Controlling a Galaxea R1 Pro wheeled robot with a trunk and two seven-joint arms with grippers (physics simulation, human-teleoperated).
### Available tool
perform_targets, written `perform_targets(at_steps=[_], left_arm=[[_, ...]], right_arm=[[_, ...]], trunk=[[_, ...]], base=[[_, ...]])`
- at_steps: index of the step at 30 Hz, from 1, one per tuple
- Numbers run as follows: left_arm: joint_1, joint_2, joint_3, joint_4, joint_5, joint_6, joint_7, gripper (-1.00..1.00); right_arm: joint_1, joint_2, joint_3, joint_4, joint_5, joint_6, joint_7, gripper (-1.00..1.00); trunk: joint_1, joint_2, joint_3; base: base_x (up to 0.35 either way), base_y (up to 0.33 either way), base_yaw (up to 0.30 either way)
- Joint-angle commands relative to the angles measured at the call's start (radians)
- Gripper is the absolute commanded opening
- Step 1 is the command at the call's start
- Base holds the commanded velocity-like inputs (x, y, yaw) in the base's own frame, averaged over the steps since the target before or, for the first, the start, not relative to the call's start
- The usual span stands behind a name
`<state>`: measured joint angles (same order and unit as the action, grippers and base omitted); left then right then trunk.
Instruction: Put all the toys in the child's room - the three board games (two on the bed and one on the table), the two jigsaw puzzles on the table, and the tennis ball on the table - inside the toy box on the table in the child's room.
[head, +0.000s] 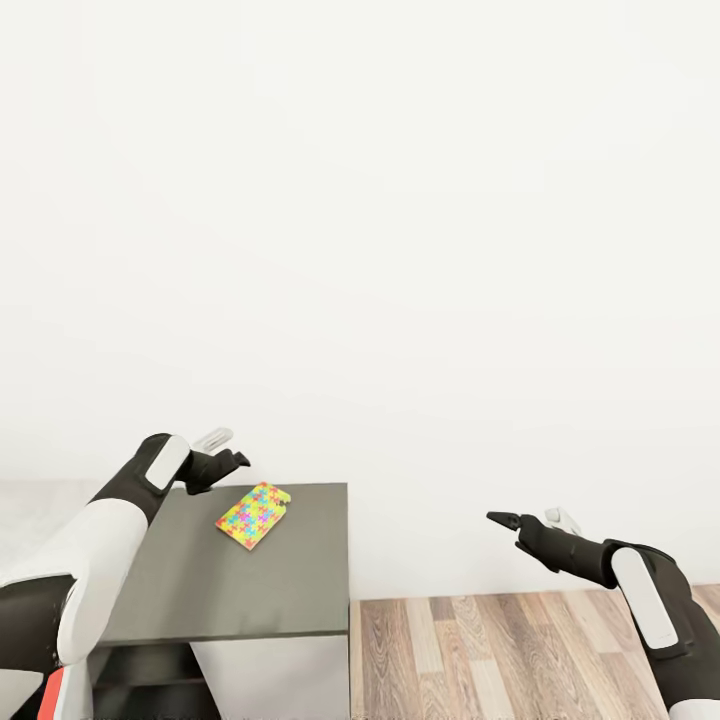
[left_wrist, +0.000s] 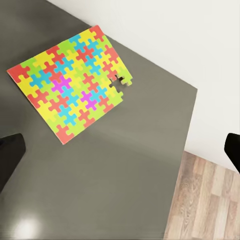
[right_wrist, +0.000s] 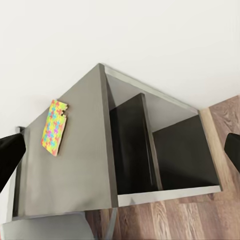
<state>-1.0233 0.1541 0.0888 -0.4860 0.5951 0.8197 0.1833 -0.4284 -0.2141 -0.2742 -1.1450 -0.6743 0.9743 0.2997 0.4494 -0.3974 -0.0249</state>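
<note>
While the jigsaw puzzle (head: 253, 515) lies untouched on the dark surface (head: 240, 585), far left, your left tool (head: 222, 450) and right tool (head: 520, 518) are open, holding nothing.

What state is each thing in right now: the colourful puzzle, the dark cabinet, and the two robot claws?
jigsaw puzzle: lying flat on the cabinet top, one piece missing at an edge, not held.
dark grey cabinet: upright, its side compartments open and dark inside.
left gripper: open, above the cabinet near the puzzle, holding nothing.
right gripper: open, over the floor, holding nothing.
</note>
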Motion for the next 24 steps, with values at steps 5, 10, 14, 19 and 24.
perform_targets(at_steps=[5,10,14,19,24], left_arm=[[-0.001,-0.001,-0.001,0.0,0.005,0.0,0.012,1.0],[-0.001,-0.005,-0.003,0.0,0.003,-0.003,0.013,1.0],[-0.001,-0.007,-0.003,0.0,0.003,-0.003,0.013,1.0],[-0.001,-0.007,-0.042,0.0,0.003,-0.004,0.013,1.0],[-0.001,-0.008,-0.076,0.0,0.003,-0.006,0.014,1.0]], right_arm=[[-0.001,0.002,-0.002,0.003,0.01,0.004,0.01,1.0],[-0.001,-0.001,-0.002,0.005,0.01,0.004,0.01,1.0],[-0.001,-0.002,-0.002,0.006,0.01,0.004,0.01,1.0],[-0.001,-0.003,-0.002,0.007,0.01,0.004,0.01,1.0],[-0.001,-0.004,-0.002,0.007,0.01,0.004,0.011,1.0]], trunk=[[0.001,-0.003,-0.011],[0.001,-0.003,-0.019],[0.001,-0.003,-0.026],[0.001,-0.003,-0.034],[0.001,-0.003,-0.042]], base=[[0.0,0.0,0.0],[0.127,0.0,0.0],[0.209,0.0,0.0],[0.055,0.0,0.0],[0.009,0.0,0.0]])
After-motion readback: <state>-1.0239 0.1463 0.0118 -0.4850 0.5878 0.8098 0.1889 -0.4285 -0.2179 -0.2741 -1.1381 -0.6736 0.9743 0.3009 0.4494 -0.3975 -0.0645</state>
